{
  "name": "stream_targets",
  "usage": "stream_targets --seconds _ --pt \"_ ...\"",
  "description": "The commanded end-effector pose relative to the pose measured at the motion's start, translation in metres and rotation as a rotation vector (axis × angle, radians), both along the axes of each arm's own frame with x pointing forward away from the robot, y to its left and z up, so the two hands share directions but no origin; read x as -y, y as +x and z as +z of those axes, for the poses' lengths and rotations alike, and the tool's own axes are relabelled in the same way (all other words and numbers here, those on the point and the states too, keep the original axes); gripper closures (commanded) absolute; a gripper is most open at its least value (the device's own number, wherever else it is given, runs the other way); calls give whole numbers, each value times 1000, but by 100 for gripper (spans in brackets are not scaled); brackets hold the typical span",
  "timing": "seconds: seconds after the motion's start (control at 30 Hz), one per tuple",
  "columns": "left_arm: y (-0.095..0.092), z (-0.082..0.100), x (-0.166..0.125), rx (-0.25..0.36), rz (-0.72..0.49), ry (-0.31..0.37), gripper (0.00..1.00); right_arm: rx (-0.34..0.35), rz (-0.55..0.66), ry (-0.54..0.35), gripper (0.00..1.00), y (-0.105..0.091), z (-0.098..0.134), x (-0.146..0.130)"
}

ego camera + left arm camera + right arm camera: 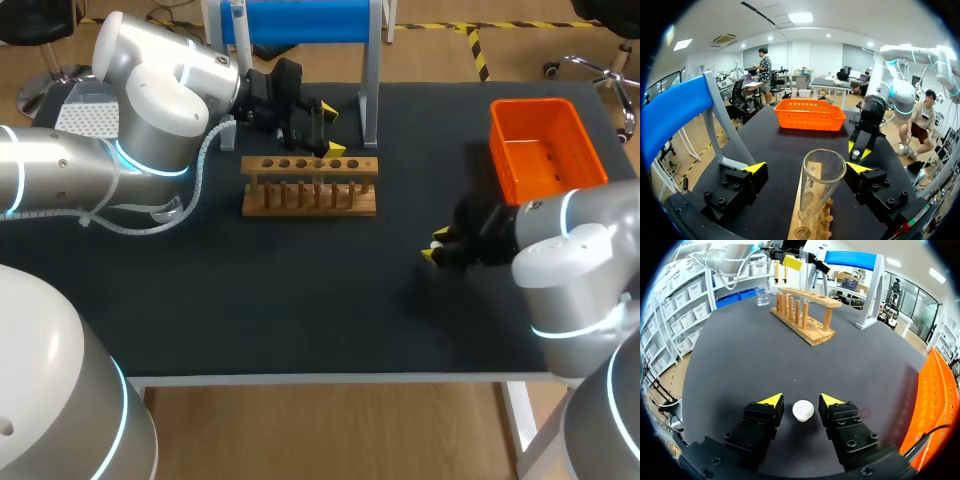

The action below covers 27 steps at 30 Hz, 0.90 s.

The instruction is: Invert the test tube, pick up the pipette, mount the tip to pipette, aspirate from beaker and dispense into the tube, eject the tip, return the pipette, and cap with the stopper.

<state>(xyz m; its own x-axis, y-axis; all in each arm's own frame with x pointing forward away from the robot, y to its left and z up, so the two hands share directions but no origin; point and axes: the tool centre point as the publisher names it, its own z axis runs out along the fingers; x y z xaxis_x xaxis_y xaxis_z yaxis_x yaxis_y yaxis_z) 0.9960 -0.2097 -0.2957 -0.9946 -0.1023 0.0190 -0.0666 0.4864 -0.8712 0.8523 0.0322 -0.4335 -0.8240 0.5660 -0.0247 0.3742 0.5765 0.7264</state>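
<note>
Right claw (800,399) released, white stopper (803,410) between its fingers, seemingly untouched; left claw (807,167) released, test tube (821,192) standing between its fingers

The test tube (822,185) is clear glass and looks empty. It stands upright, open mouth up, with its base at a hole of the wooden rack (810,205). The stopper (803,410), small, white and rounded, sits on the dark desk (740,355), well apart from the rack's near end. The clear beaker (762,298) stands upright just beyond the rack's far end.
</note>
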Motion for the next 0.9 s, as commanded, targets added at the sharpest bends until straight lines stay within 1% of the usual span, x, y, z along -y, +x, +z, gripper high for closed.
stream_targets --seconds 0.03,0.1,0.17,0.23,0.27,0.3,0.33,0.67,0.73,0.9 --pt "1 0 0 -4 -4 3 0 -4 1 -6 60 0 -2 -1" --pt "1 0 0 -4 -4 3 0 -4 1 -7 67 0 -2 -1" --pt "1 0 0 -4 -4 3 0 -6 0 -8 72 0 -2 -1" --pt "1 0 0 -4 -4 3 0 -6 -4 -13 83 0 -2 -1" --pt "1 0 0 -4 -4 3 0 -9 -5 -12 86 0 -3 -1" --pt "1 0 0 -4 -4 3 0 -9 -8 -16 95 0 -3 -1" --pt "1 0 0 -4 -4 3 0 -10 -9 -17 99 0 -3 0" --pt "1 0 0 -4 -4 3 0 -18 -26 -20 100 2 -3 2" --pt "1 0 0 -4 -4 3 0 -24 -33 0 100 3 3 3" --pt "1 0 0 -4 -4 3 0 -13 -6 3 100 -1 25 5"
